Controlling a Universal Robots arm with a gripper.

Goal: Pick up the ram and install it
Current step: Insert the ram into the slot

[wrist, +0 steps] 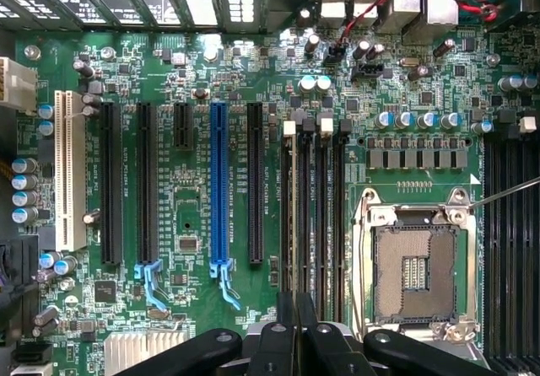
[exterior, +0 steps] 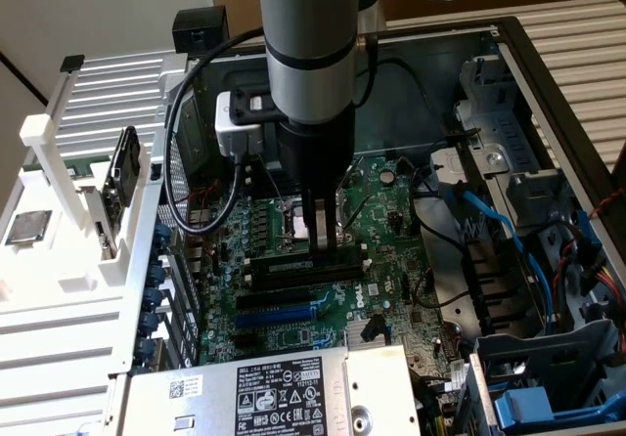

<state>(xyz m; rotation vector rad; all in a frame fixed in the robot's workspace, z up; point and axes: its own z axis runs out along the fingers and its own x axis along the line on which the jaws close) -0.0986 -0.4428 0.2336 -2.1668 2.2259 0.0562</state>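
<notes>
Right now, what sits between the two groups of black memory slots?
The open processor socket with its metal frame fills that stretch, seen in the wrist view.

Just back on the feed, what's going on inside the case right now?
The arm reaches down into the open PC case. Its hand is closed on the ram, holding it edge-down along the black memory slots beside the empty CPU socket. Whether it is fully seated cannot be told.

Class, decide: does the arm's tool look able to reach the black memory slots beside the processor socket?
Probably yes: the tool hangs just over the memory slots, its way down free.
</notes>
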